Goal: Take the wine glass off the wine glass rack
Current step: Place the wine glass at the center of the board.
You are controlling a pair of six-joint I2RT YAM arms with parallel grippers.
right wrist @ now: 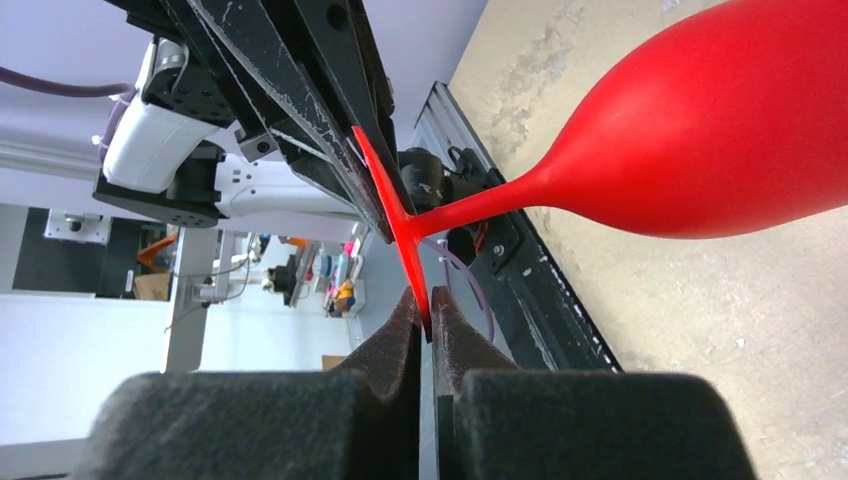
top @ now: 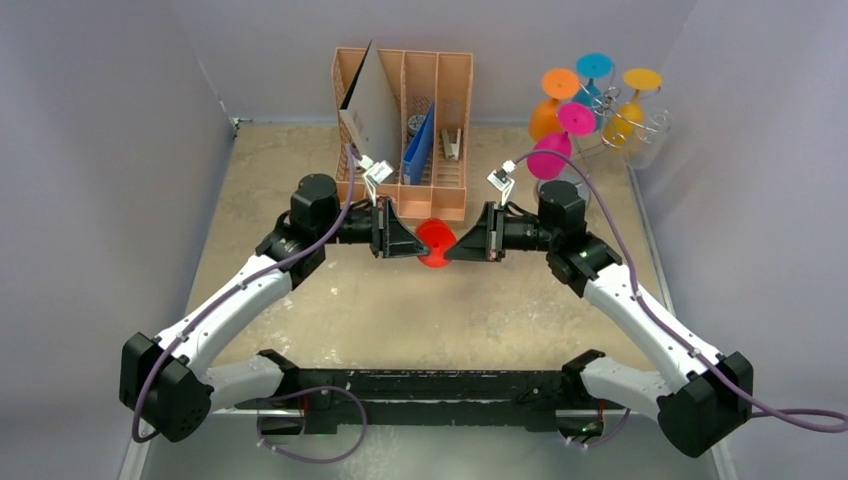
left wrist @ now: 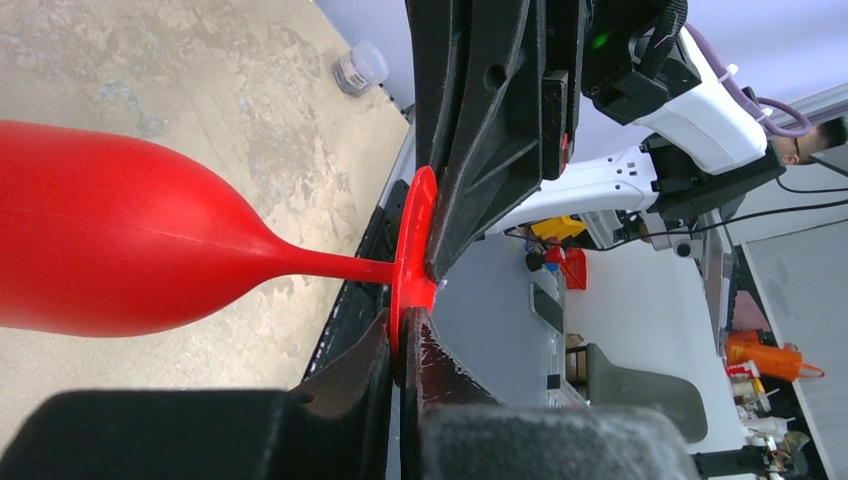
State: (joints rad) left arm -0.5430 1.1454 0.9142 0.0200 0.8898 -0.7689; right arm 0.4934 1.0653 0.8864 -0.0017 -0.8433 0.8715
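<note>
The red wine glass (top: 435, 243) is off the wine glass rack (top: 640, 125) and held over the middle of the table (top: 400, 320), just in front of the peach organiser (top: 452, 100). Its bowl points down toward the table. The left gripper (left wrist: 405, 335) and the right gripper (right wrist: 428, 315) meet tip to tip, each pinched shut on an opposite edge of the glass's thin round foot. The rack stands well apart at the far right corner and carries orange (top: 545, 118), blue (top: 594, 70), yellow (top: 630, 108) and magenta (top: 549, 157) glasses. A blue folder (top: 420, 145) leans inside the organiser.
</note>
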